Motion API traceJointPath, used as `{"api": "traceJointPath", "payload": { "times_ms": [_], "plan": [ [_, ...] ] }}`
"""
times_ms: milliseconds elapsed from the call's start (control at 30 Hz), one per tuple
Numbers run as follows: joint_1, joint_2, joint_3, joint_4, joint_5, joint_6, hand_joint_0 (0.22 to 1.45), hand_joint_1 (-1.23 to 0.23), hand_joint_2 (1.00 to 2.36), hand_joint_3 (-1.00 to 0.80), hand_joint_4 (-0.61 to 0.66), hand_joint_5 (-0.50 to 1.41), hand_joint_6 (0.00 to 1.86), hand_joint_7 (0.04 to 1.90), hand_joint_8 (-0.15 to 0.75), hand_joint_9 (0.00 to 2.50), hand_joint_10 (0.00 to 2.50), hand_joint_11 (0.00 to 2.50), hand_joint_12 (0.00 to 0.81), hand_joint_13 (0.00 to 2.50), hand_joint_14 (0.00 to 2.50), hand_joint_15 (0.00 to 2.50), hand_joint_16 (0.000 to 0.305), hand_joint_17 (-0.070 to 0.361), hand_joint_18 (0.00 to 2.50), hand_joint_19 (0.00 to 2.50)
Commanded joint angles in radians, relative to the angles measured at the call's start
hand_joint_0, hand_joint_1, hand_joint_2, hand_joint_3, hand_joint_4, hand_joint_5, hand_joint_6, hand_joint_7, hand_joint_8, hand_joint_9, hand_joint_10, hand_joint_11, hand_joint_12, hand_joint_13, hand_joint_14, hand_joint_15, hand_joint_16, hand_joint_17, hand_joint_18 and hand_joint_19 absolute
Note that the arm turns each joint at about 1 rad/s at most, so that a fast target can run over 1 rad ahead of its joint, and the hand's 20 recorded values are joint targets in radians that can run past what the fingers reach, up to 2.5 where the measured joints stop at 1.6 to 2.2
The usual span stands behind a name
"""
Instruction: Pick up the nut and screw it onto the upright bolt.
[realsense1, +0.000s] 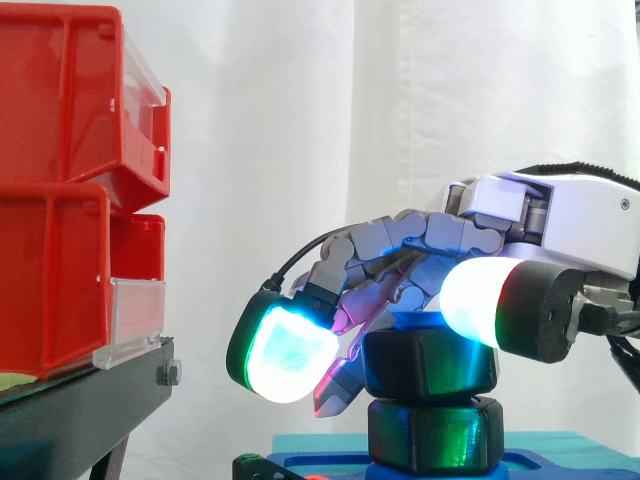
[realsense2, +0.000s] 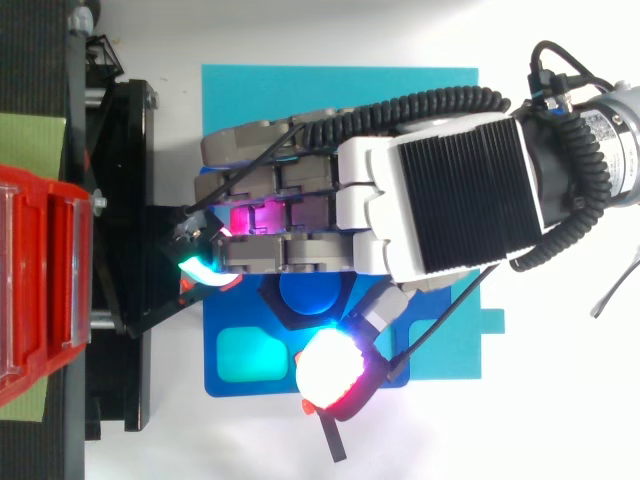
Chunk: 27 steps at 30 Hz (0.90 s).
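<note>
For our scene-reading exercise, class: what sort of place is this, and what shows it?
Probably a robotics test bench: a robot hand at a black nut on a blue fixture, red bins on a black stand, a white curtain behind.

Here's the grey-and-white mechanical hand (realsense1: 500, 210): grey segmented fingers, a glossy white shell over the knuckles, and a black ribbed plate (realsense2: 465, 195) across its back. The thick black-backed fingertip pads (realsense1: 285, 355) are glowing, one cyan-white with a green rim, one plain white, and red and magenta seen from above. Behind it sits a silver-grey round wrist flange (realsense2: 620, 130) with a small printed label.
</note>
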Motion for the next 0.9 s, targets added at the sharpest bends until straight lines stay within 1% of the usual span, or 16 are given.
{"api": "traceJointPath", "payload": {
  "times_ms": [0,267,400,433,500,533,633,700,867],
  "plan": [
    [0.000,0.000,0.002,-0.001,-0.001,0.001,0.48,-0.09,1.00,-0.50,0.22,-0.07,0.50,0.81,0.231,1.04,0.00,0.00,0.225,0.74,0.00,0.00,0.035,0.079,0.43,0.12],
    [0.000,0.002,0.002,-0.001,-0.001,0.001,0.48,-0.09,1.00,-0.50,0.23,-0.06,0.50,0.83,0.232,1.05,0.00,0.00,0.225,0.74,0.00,0.00,0.035,0.079,0.43,0.12],
    [0.000,0.008,0.002,-0.002,-0.010,0.001,0.48,-0.09,1.00,-0.50,0.23,-0.06,0.50,0.84,0.233,1.05,0.00,0.00,0.223,0.74,0.00,0.00,0.035,0.079,0.43,0.12],
    [0.000,0.008,0.002,-0.011,-0.018,0.000,0.48,-0.09,1.00,-0.50,0.23,-0.06,0.50,0.85,0.233,1.05,0.00,0.00,0.223,0.75,0.00,0.00,0.035,0.079,0.43,0.12],
    [0.000,0.008,0.002,-0.020,-0.021,0.000,0.48,-0.10,1.00,-0.50,0.23,-0.06,0.50,0.85,0.232,1.05,0.00,0.00,0.224,0.75,0.00,0.00,0.035,0.079,0.43,0.12],
    [0.000,0.008,0.002,-0.045,-0.027,0.000,0.48,-0.10,1.00,-0.50,0.24,-0.06,0.50,0.86,0.232,1.05,0.00,0.00,0.224,0.75,0.00,0.00,0.035,0.079,0.43,0.12],
    [0.000,0.008,0.002,-0.080,-0.029,-0.004,0.48,-0.10,1.00,-0.50,0.23,-0.06,0.50,0.86,0.233,1.05,0.00,0.00,0.223,0.75,0.00,0.00,0.035,0.079,0.43,0.12],
    [0.000,0.018,0.002,-0.100,-0.030,-0.005,0.48,-0.10,1.00,-0.50,0.24,-0.06,0.50,0.87,0.230,1.05,0.00,0.00,0.222,0.75,0.00,0.00,0.035,0.078,0.43,0.12],
    [0.000,0.018,0.002,-0.100,-0.029,-0.002,0.48,-0.11,1.00,-0.50,0.24,-0.05,0.50,0.89,0.230,1.06,0.00,0.00,0.220,0.75,0.00,0.00,0.035,0.078,0.44,0.12]
  ]
}}
